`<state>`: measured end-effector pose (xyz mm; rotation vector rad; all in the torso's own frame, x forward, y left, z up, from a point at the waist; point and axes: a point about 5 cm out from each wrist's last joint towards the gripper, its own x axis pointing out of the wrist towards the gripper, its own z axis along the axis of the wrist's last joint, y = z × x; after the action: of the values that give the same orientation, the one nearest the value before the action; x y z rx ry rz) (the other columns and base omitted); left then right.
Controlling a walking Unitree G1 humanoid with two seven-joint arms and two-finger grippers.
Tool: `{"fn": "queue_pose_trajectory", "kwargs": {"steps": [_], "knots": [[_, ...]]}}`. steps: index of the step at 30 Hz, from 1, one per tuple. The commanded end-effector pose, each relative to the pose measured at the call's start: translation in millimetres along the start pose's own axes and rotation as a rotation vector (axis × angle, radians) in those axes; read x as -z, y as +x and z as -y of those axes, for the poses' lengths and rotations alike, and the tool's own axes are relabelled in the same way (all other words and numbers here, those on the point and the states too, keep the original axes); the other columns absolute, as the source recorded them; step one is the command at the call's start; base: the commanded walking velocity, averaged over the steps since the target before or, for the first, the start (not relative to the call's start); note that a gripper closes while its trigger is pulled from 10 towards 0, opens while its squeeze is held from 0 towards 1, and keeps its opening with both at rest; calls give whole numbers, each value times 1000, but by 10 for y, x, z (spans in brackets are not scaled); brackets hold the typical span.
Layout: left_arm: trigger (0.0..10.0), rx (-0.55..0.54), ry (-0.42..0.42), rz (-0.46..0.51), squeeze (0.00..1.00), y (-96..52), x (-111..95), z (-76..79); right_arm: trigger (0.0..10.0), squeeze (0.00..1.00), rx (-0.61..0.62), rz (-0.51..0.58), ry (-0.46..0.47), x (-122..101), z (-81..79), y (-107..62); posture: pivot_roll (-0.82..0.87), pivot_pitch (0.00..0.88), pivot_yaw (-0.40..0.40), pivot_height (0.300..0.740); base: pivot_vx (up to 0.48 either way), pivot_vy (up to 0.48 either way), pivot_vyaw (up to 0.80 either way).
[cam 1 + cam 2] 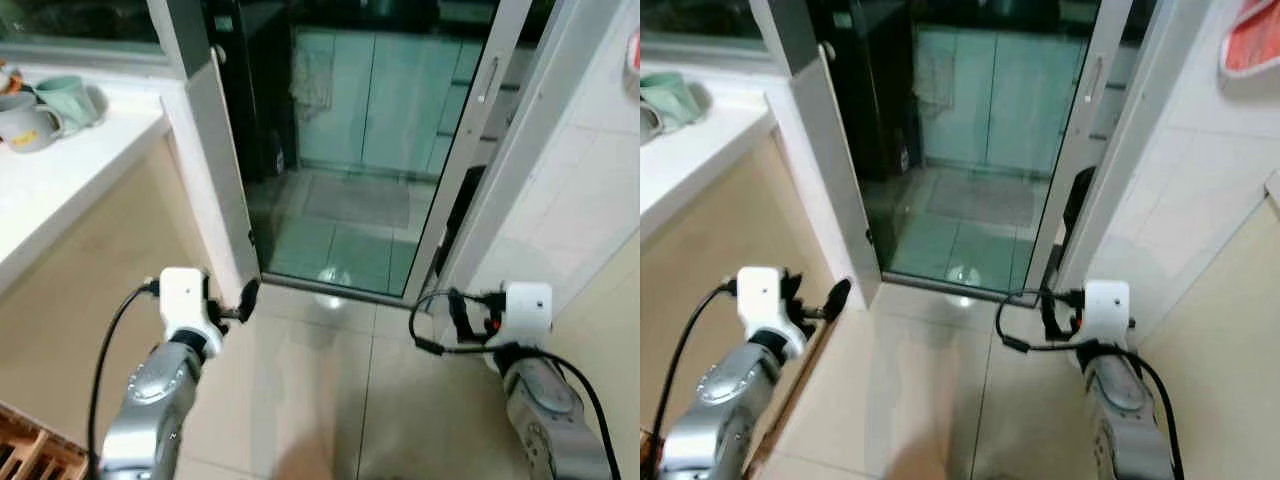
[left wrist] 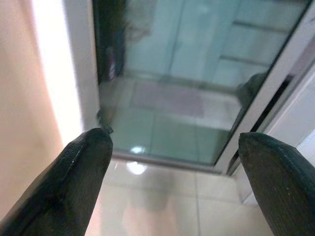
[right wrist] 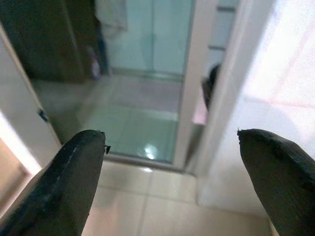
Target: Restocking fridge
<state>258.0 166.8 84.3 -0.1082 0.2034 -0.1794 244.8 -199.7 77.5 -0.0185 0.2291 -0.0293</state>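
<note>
My left gripper point(image 1: 245, 298) is held low over the tiled floor, close to the white door post point(image 1: 215, 170) at the end of the counter. In the left wrist view its two black fingers point(image 2: 83, 172) stand wide apart with nothing between them, so it is open. My right gripper point(image 1: 455, 312) is at the same height on the right, near the sliding door's frame point(image 1: 470, 150). It is open as well, and its fingers point(image 3: 74, 172) hold nothing. Both point towards a glass doorway point(image 1: 350, 150) with a dim tiled room behind it.
A white counter point(image 1: 70, 170) runs along my left and carries two mugs point(image 1: 60, 105). A wooden slatted thing point(image 1: 30, 450) lies at the lower left. White tiled wall point(image 1: 590, 180) closes the right side. Beige floor tiles point(image 1: 320, 400) lie between my arms.
</note>
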Motion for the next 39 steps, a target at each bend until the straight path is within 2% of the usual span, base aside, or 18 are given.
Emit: {"fn": "queue_pose_trajectory", "kwargs": {"steps": [1,5,8,12,20,22,23,25,29,39], "knots": [[10000,14,27,40,0,44,-102,57,10000,0,4,7,15,-13,10,8,-87,0,32,740,0,0,0],[10000,39,84,69,0,137,-216,54,10000,0,-41,24,21,-68,-84,55,-101,0,45,740,0,0,0],[10000,55,60,63,0,158,-229,56,10000,0,-54,28,14,-80,-105,72,-110,0,55,740,0,0,0],[10000,56,35,56,0,184,-237,42,10000,0,-44,35,-2,-86,-93,83,-115,0,63,740,0,465,0],[10000,32,71,82,0,208,-260,-1,10000,0,-57,19,30,-45,-76,123,-109,0,65,740,0,350,659],[10000,20,66,74,0,214,-253,-13,10000,0,-57,15,34,-34,-73,135,-106,0,65,740,0,0,569],[10000,18,16,95,0,205,-279,-27,10000,0,-56,12,39,-24,-72,147,-103,0,64,740,0,0,563],[10000,18,22,103,0,200,-294,-34,10000,0,-58,10,40,-14,-71,155,-99,0,64,740,0,0,563],[10000,-47,-6,118,0,169,-276,-84,10000,0,-78,11,60,-11,-104,194,-87,0,62,740,0,-447,563],[10000,-69,35,88,0,142,-189,-48,10000,0,-159,30,80,-62,-187,248,-85,0,58,740,0,-456,515]]}}
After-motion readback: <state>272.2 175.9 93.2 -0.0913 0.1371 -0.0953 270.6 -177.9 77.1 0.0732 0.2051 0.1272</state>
